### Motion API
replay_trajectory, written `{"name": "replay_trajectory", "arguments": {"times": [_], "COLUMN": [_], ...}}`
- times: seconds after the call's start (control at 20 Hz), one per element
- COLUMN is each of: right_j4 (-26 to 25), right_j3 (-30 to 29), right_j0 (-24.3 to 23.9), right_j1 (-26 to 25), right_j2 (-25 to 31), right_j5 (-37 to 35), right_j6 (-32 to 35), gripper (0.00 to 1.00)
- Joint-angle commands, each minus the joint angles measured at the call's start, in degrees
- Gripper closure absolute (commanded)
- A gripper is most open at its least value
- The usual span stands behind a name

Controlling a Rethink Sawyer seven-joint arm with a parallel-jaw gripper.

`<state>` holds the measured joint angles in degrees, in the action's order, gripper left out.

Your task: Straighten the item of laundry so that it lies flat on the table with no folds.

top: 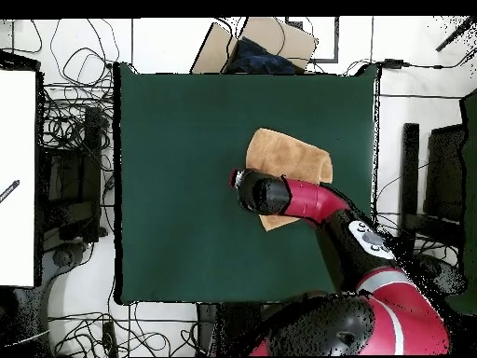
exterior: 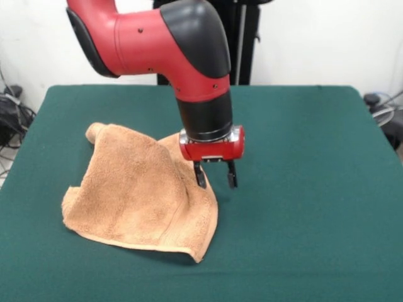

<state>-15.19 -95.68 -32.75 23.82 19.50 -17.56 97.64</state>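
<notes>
End effector [exterior: 215, 174] spread, empty, at towel [exterior: 135, 189] edge; towel lies rumpled on desk [exterior: 302, 189], likely set for corner pinch.

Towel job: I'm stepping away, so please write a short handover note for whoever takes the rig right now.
Gripper: open, holding nothing, fingers pointing down beside the towel's edge.
Towel: on the green table, rumpled, with a ridge running through it and a corner folded under; in the overhead view the arm covers part of it.
Done: nothing visibly flattened yet.
Left: grasp an edge or corner, probably the raised one by the gripper, and pull it out until the towel lies flat.
</notes>
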Motion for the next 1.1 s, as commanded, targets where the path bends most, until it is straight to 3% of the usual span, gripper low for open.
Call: {"name": "replay_trajectory", "arguments": {"times": [0.05, 0.55, 1.1], "right_j4": [-3.50, -1.58, -2.90], "right_j3": [-0.86, -6.27, -2.34], "right_j0": [2.16, 4.45, 2.38], "right_j1": [4.04, 10.43, 5.45], "right_j2": [0.53, -3.22, -1.76], "right_j5": [7.58, 5.56, 3.07], "right_j6": [5.62, 7.66, 2.80], "gripper": [0.00, 0.00, 0.00]}}
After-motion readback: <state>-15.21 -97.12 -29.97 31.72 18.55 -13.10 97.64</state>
